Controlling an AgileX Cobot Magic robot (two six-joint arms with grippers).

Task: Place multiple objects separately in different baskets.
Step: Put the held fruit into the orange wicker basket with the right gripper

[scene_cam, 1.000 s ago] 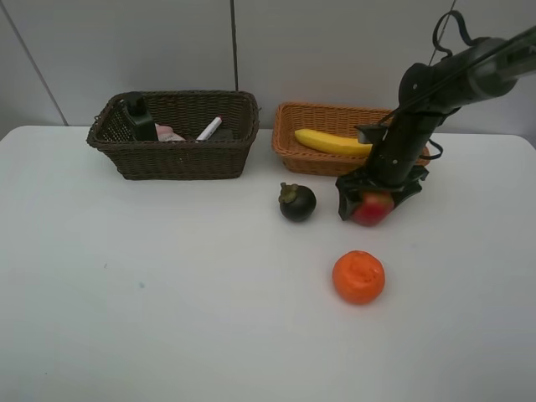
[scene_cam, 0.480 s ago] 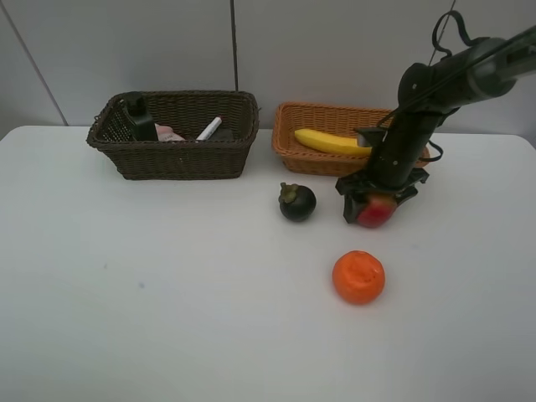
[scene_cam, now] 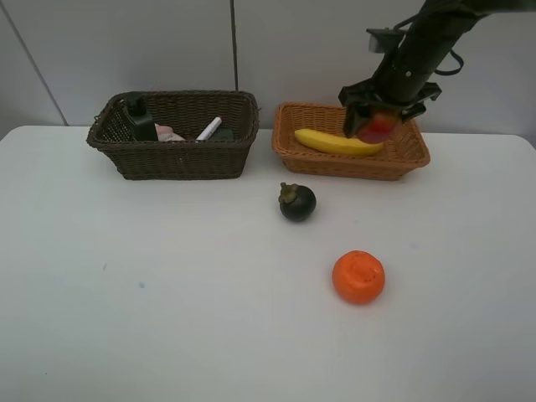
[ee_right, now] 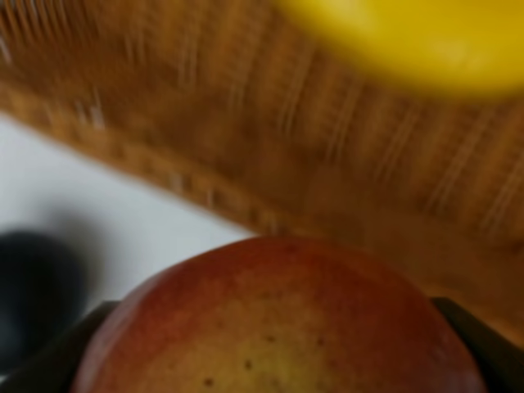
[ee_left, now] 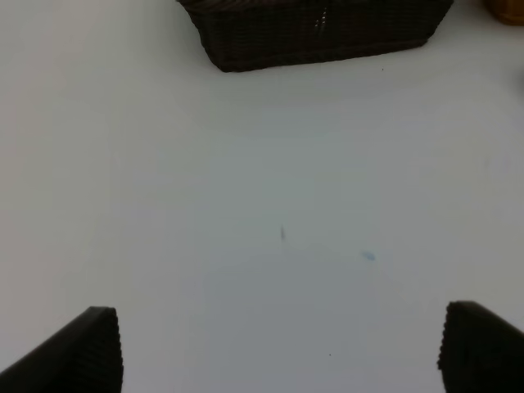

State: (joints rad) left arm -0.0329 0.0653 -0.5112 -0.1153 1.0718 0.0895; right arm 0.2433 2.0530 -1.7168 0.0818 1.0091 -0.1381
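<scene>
My right gripper [scene_cam: 377, 126] is shut on the red pomegranate-like fruit [scene_cam: 378, 127] and holds it in the air over the light orange-tan basket [scene_cam: 310, 161], just above the yellow banana [scene_cam: 331, 143]. The right wrist view shows the fruit [ee_right: 278, 319] close up, with the banana [ee_right: 409, 41] and the basket wall [ee_right: 246, 164] behind it. The dark mangosteen [scene_cam: 297, 202] and the orange [scene_cam: 358, 276] lie on the table. The dark brown basket [scene_cam: 176, 159] holds the dark green bottle [scene_cam: 137, 119], the pink bottle [scene_cam: 170, 134] and the marker [scene_cam: 209, 128]. My left gripper [ee_left: 278, 344] is open over bare table.
The white table [scene_cam: 167, 293] ends at a grey wall behind the baskets. The dark brown basket [ee_left: 319, 33] shows at the far side of the left wrist view. The mangosteen appears as a dark blur [ee_right: 37, 286] in the right wrist view.
My right gripper has lifted the red fruit off the table and carried it up and back, from in front of the orange-tan basket to above it. Nothing else moved.
</scene>
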